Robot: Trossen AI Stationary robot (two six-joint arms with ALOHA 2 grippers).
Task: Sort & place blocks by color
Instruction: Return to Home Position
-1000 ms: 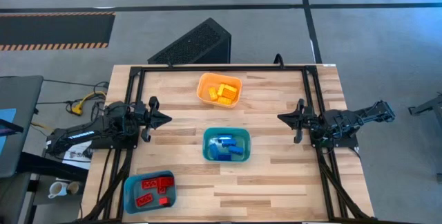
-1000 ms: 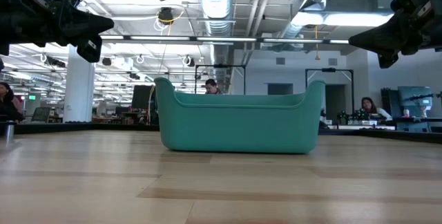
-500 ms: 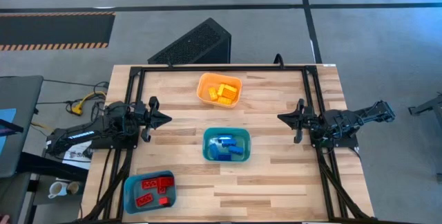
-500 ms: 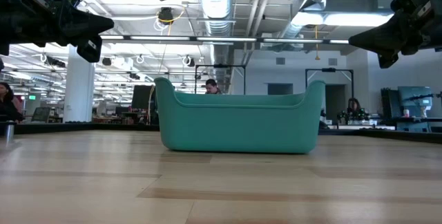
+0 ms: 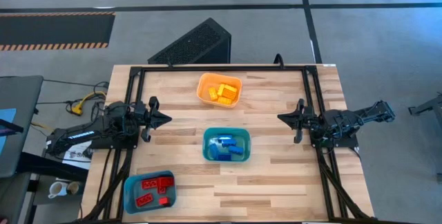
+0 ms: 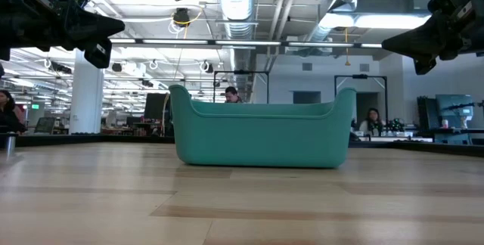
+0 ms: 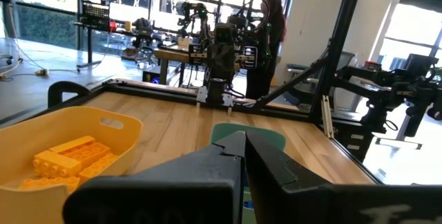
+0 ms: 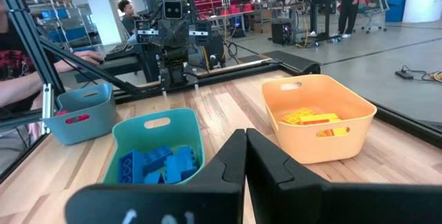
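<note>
Yellow blocks (image 5: pixel 223 92) lie in the orange bin (image 5: pixel 204 84) at the table's far middle. Blue blocks (image 5: pixel 224 149) lie in the teal bin (image 5: pixel 209 137) at the centre. Red blocks (image 5: pixel 152 188) lie in the blue bin (image 5: pixel 132 192) at the near left. My left gripper (image 5: pixel 168 119) hovers shut over the table's left side, pointing level toward the centre. My right gripper (image 5: pixel 280 117) hovers shut over the right side, facing it. Both hold nothing.
A black frame rail (image 5: pixel 221 67) runs around the table's far and side edges. Bare wood lies between the bins and in front of the teal bin (image 6: pixel 261 135). People and workbenches show in the room beyond the table.
</note>
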